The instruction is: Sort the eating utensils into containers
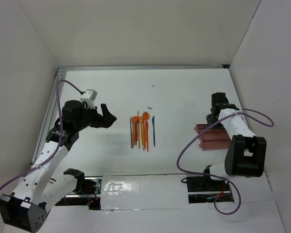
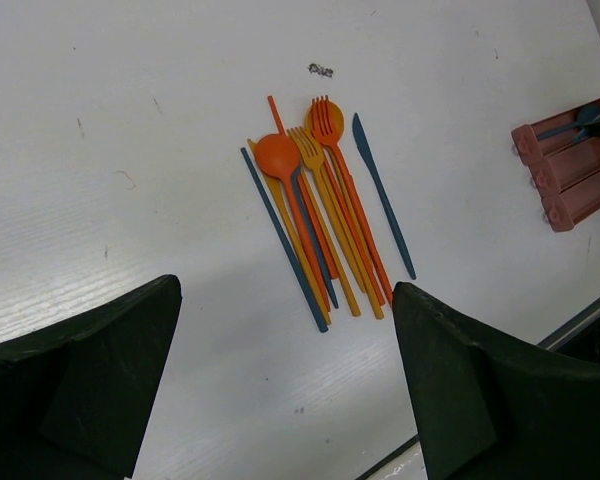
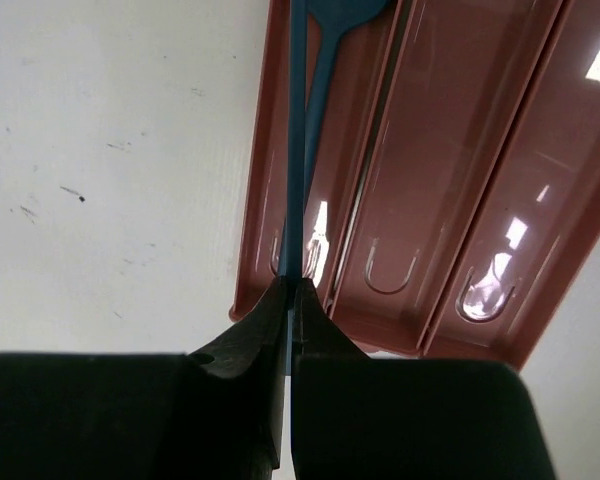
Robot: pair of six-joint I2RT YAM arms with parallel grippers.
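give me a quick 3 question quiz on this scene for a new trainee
1. True or false: the left gripper is open and holds nothing.
2. The stick pinched in the right gripper is: A orange, B blue, C green.
3. In the right wrist view, which trough of the tray is that stick over, and what lies in it?

Key
1. True.
2. B.
3. The leftmost trough; another blue utensil lies in it.
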